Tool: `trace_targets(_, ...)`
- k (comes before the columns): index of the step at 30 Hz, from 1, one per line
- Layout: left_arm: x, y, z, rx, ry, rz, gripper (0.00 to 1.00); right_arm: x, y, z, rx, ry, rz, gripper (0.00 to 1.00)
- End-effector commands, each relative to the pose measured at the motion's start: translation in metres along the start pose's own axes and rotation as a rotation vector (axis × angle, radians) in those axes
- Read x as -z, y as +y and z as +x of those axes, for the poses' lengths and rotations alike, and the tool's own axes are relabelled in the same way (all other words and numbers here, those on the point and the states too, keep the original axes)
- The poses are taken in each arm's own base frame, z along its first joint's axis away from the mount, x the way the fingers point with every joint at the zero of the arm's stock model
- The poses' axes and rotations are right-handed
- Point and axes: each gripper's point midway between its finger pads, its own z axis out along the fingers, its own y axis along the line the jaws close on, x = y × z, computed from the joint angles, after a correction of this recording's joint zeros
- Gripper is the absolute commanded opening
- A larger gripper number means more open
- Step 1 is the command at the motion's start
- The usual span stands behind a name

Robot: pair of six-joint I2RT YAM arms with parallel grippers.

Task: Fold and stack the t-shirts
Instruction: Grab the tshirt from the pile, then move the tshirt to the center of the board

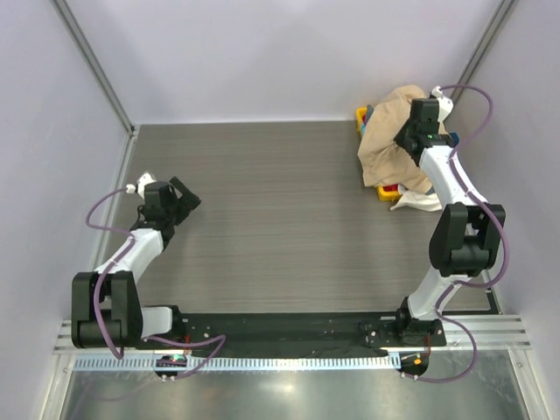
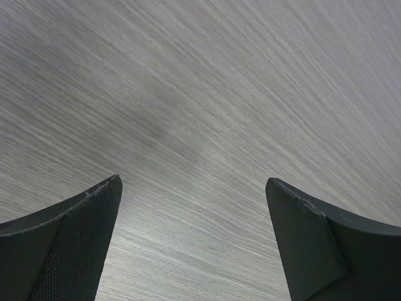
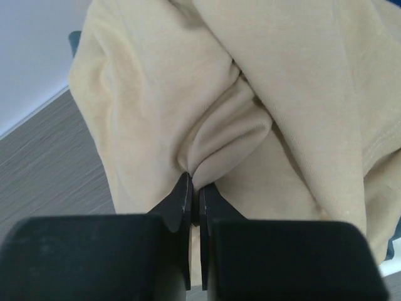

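Observation:
A pile of t-shirts lies at the back right corner of the table. A tan t-shirt (image 1: 391, 140) drapes over the top of it, with a yellow bin and bits of red, dark blue and white cloth (image 1: 418, 202) showing underneath. My right gripper (image 1: 411, 133) is over the pile and is shut on a pinched fold of the tan t-shirt (image 3: 225, 135); the jaws are nearly closed on it (image 3: 195, 183). My left gripper (image 1: 185, 194) is open and empty, low over bare table at the left (image 2: 193, 188).
The grey wood-grain table (image 1: 271, 210) is bounded by white walls at the back and sides. The pile sits close to the back right corner and the right wall. The arm bases stand on a black rail (image 1: 289, 328) at the near edge.

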Motion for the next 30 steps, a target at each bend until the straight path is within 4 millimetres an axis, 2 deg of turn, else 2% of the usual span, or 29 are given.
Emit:
trace_targets(1, 0.002, -0.002, -0.005, -0.011, -0.035, 0.023, 0.97, 0.035, 0.046, -0.049, -0.024, -0.084, -0.154, 0.01)
trace_targets(2, 0.002, -0.002, -0.004, -0.011, -0.035, 0.023, 0.97, 0.046, 0.065, -0.045, 0.000, -0.076, -0.199, 0.01)
trace_targets(4, 0.002, -0.002, -0.004, -0.010, -0.036, 0.026, 0.97, 0.081, 0.101, -0.059, 0.038, -0.115, -0.318, 0.01)
trace_targets(5, 0.002, -0.001, -0.003, -0.008, -0.037, 0.023, 0.97, 0.108, 0.139, -0.048, 0.082, -0.088, -0.452, 0.01)
trace_targets(7, 0.002, -0.002, -0.004, -0.004, -0.039, 0.032, 0.96, 0.170, 0.186, -0.070, 0.124, -0.156, -0.636, 0.01)
trace_targets(8, 0.002, -0.003, -0.003, -0.003, -0.040, 0.036, 0.96, 0.210, 0.219, -0.062, 0.158, -0.157, -0.758, 0.01)
trace_targets(9, 0.003, -0.004, -0.004, -0.003, -0.045, 0.040, 0.96, 0.239, 0.232, -0.069, 0.165, -0.190, -0.825, 0.01)
trace_targets(10, 0.004, -0.003, -0.004, 0.000, -0.047, 0.040, 0.95, 0.281, 0.243, -0.089, 0.163, -0.262, -0.900, 0.01)
trace_targets(12, 0.007, -0.005, -0.007, -0.001, -0.056, 0.045, 0.95, 0.321, 0.251, -0.105, 0.132, -0.327, -0.972, 0.01)
trace_targets(14, 0.009, -0.005, -0.008, 0.003, -0.060, 0.045, 0.94, 0.322, 0.236, -0.119, 0.064, -0.371, -0.903, 0.01)
trace_targets(15, 0.012, -0.005, -0.010, 0.013, -0.064, 0.043, 0.94, 0.313, 0.230, -0.118, 0.055, -0.378, -0.858, 0.01)
trace_targets(16, 0.014, -0.004, -0.012, 0.019, -0.071, 0.033, 0.93, 0.284, 0.218, -0.102, 0.056, -0.351, -0.754, 0.01)
trace_targets(17, 0.016, -0.004, -0.013, 0.027, -0.072, 0.029, 0.93, 0.270, 0.209, -0.091, 0.037, -0.327, -0.700, 0.07)
trace_targets(18, 0.018, -0.003, -0.013, 0.034, -0.070, 0.020, 0.93, 0.251, 0.200, -0.076, 0.037, -0.294, -0.645, 0.26)
trace_targets(19, 0.023, -0.002, -0.016, 0.040, -0.075, 0.012, 0.93, 0.215, 0.182, -0.036, 0.057, -0.210, -0.554, 0.54)
trace_targets(20, 0.024, -0.001, -0.017, 0.044, -0.077, 0.001, 0.93, 0.193, 0.164, -0.017, 0.053, -0.177, -0.461, 0.75)
trace_targets(21, 0.027, 0.004, -0.014, 0.046, -0.064, -0.021, 0.93, 0.172, 0.151, 0.007, 0.029, -0.117, -0.401, 0.91)
trace_targets(22, 0.032, 0.003, -0.017, 0.055, -0.076, -0.023, 0.93, 0.139, 0.120, 0.041, 0.037, -0.041, -0.297, 0.93)
trace_targets(24, 0.038, 0.005, -0.015, 0.059, -0.068, -0.030, 0.93, 0.109, 0.092, 0.079, 0.012, 0.075, -0.221, 0.94)
trace_targets(25, 0.040, 0.008, -0.012, 0.063, -0.065, -0.035, 0.93, 0.097, 0.071, 0.106, 0.017, 0.137, -0.172, 0.94)
trace_targets(26, 0.045, 0.008, -0.014, 0.067, -0.078, -0.029, 0.93, 0.087, 0.055, 0.109, -0.003, 0.156, -0.138, 0.94)
trace_targets(28, 0.048, 0.019, -0.005, 0.067, -0.068, -0.052, 0.93, 0.085, 0.042, 0.120, -0.006, 0.183, -0.121, 0.91)
trace_targets(30, 0.050, 0.023, -0.003, 0.063, -0.076, -0.059, 0.93, 0.090, 0.039, 0.118, -0.009, 0.176, -0.130, 0.91)
